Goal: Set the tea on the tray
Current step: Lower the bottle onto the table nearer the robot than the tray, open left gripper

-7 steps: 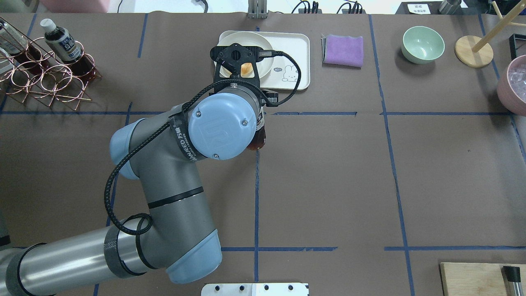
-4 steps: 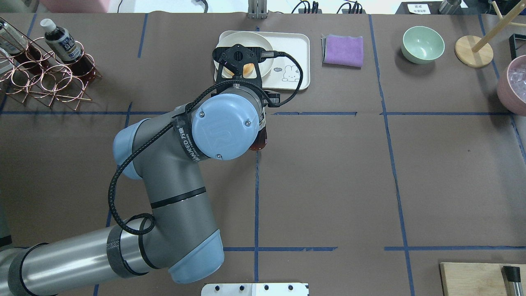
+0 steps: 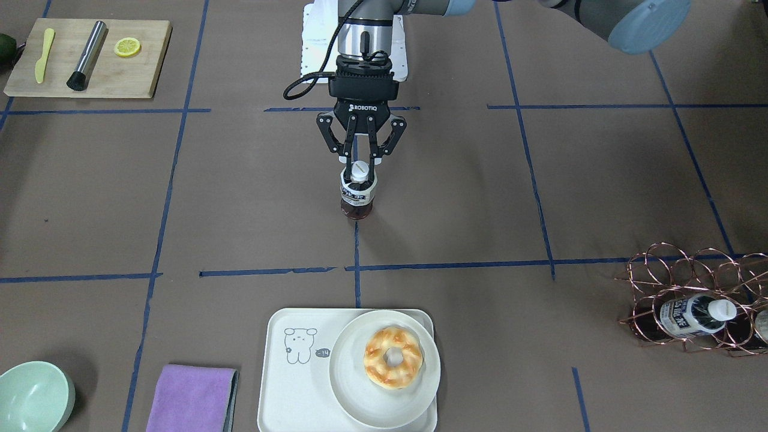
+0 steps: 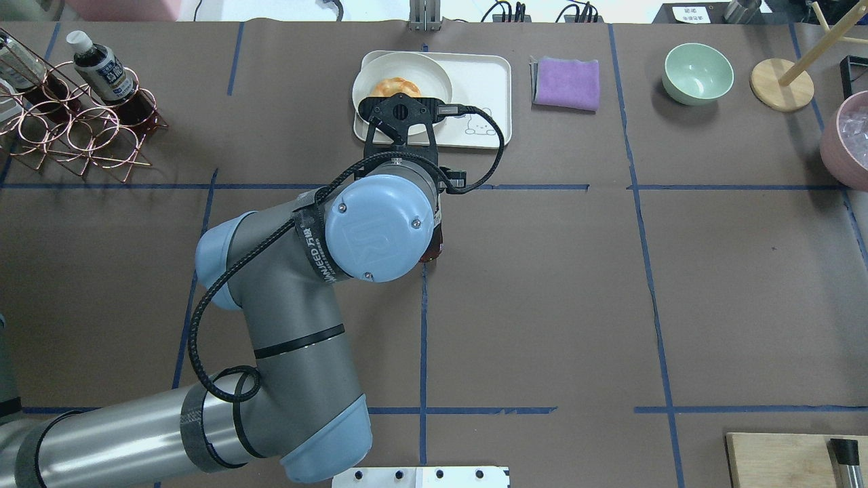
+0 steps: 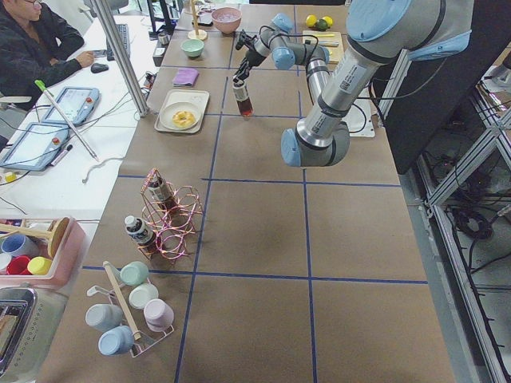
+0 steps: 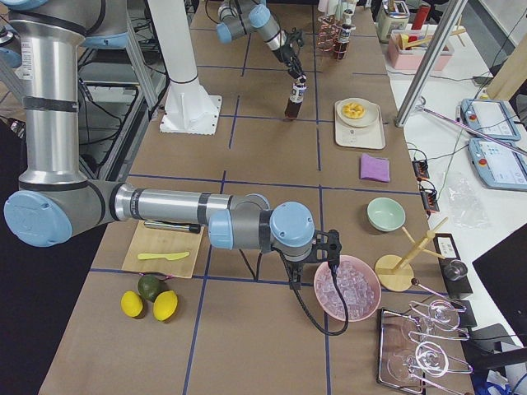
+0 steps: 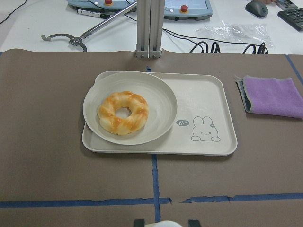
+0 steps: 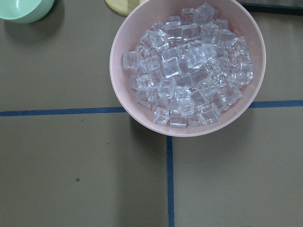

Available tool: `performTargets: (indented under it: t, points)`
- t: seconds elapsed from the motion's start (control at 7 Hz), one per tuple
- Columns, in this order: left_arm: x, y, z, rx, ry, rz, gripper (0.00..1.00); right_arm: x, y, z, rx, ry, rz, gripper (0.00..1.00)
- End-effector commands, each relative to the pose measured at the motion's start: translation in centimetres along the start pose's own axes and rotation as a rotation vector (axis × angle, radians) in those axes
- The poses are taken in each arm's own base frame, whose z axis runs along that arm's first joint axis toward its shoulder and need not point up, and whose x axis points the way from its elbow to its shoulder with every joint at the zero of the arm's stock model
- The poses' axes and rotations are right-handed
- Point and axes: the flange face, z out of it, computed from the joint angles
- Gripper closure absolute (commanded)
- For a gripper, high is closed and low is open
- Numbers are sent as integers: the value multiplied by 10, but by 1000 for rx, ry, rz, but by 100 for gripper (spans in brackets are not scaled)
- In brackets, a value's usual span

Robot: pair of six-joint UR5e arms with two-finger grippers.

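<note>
Brown tea [image 3: 356,195], one tray [image 3: 288,390], one plate [image 3: 354,397], one doughnut [image 3: 375,360]

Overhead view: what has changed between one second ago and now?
The left gripper, fingers shut on the tea, shifted slightly toward the robot, away from the tray, so the doughnut is uncovered. The grip, tray, plate and rack bottle stayed as they were.

Dark tea bottle [image 3: 356,198] tilted — cream rabbit-printed tray [image 3: 288,393] well apart.
</note>
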Motion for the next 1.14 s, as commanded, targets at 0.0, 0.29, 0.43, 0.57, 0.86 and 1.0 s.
performTargets:
  t: [0.0,0.29,0.43,0.57,0.86,1.0]
  points:
    - [2,5,0,-7,2,5,100,0,0,0,1,0,1,0]
    - [-3,8,4,-10,-6,8,94,1,0,0,1,0,1,0]
    - [-3,8,4,-10,-6,8,91,1,0,0,1,0,1,0]
    - [-3,8,3,-9,-5,6,78,1,0,0,1,0,1,0]
    - [-8,11,7,-6,-10,10,0,0,-1,-1,2,0,0,0]
    - [-9,10,7,18,-17,11,0,0,-1,-1,2,0,0,0]
